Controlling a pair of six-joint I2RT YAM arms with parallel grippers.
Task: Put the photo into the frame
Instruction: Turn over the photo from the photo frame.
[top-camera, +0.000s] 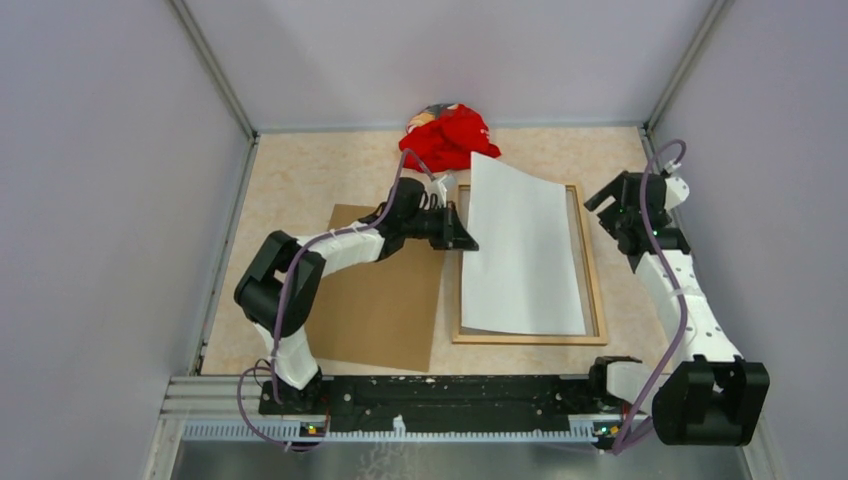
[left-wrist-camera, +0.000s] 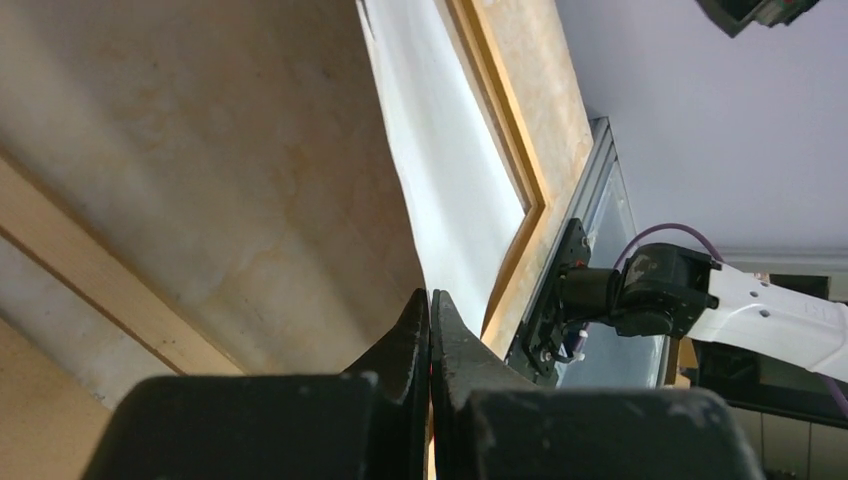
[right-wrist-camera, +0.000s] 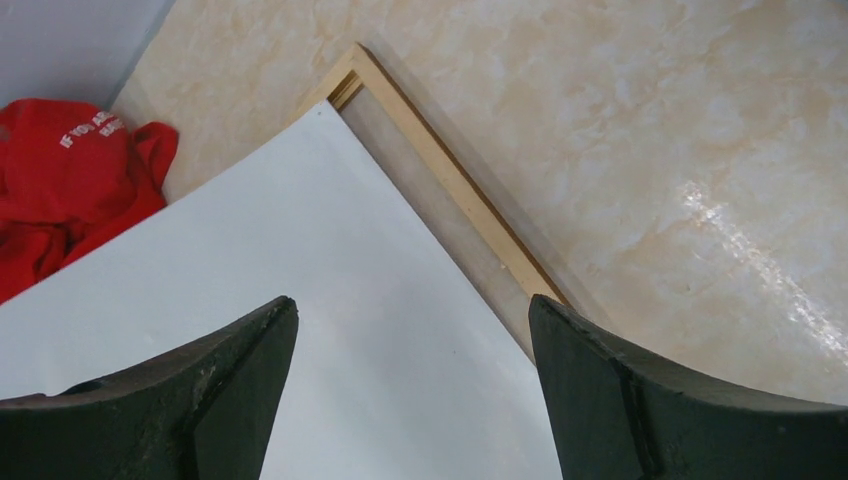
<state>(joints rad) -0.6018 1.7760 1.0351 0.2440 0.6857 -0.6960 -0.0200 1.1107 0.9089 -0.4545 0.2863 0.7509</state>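
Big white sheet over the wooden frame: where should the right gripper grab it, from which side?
Its right edge near the far corner, coming from the right, jaws above and below. The thin white sheet seems lifted off the light-brown wooden frame there; the left gripper pinches the left edge.

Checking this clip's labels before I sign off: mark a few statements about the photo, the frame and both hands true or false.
1. The left hand is shut on the edge of the photo. True.
2. A red cloth lies beyond the far end of the frame. True.
3. The photo lies printed side up. False: its plain white side faces up.
4. The right hand is clamped on the frame. False: it is open and holds nothing.
5. The brown board lies on the right arm's side of the frame. False: it lies on the left arm's side.
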